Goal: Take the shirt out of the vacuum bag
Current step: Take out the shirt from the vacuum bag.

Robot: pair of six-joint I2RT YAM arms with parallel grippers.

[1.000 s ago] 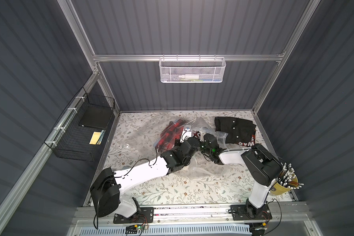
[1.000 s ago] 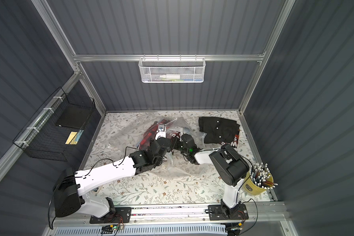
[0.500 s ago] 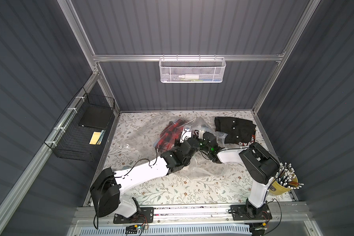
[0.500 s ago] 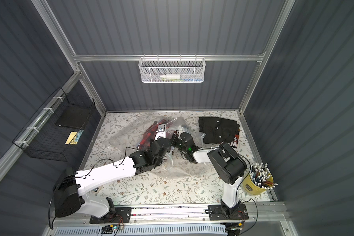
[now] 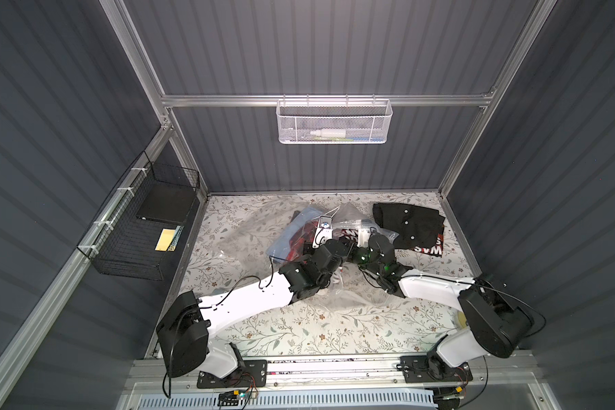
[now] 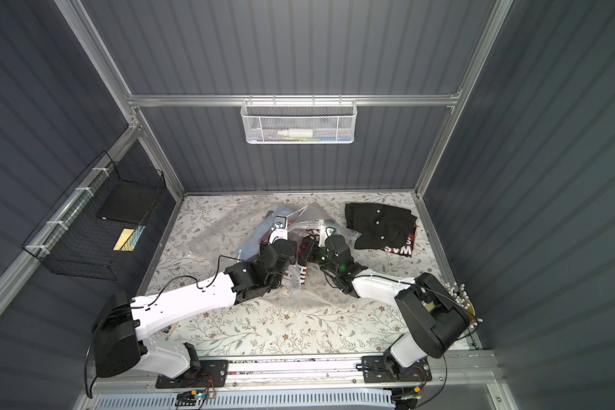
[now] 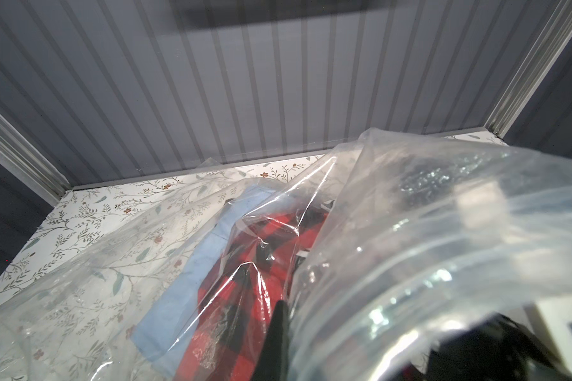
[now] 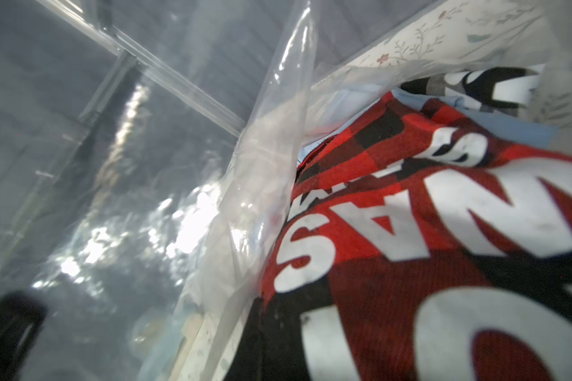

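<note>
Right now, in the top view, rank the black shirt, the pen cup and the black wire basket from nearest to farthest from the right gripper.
From the right gripper:
1. black shirt, back right of the table.
2. pen cup, front right corner.
3. black wire basket, on the left wall.

place: robot lab cell | signs: grey panel walls (image 5: pixel 334 53) — aluminium frame (image 5: pixel 327 100) — base rail (image 5: pixel 334 369)

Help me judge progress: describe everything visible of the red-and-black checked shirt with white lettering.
The red-and-black checked shirt looks like soft knit fabric printed with large white block letters. It lies crumpled and folded inside the crinkly see-through plastic vacuum bag, whose film drapes over it. A light blue cloth lies against it, seemingly partly beneath. It sits toward the far middle of the flowered tabletop; my right gripper has hold of it.
</note>
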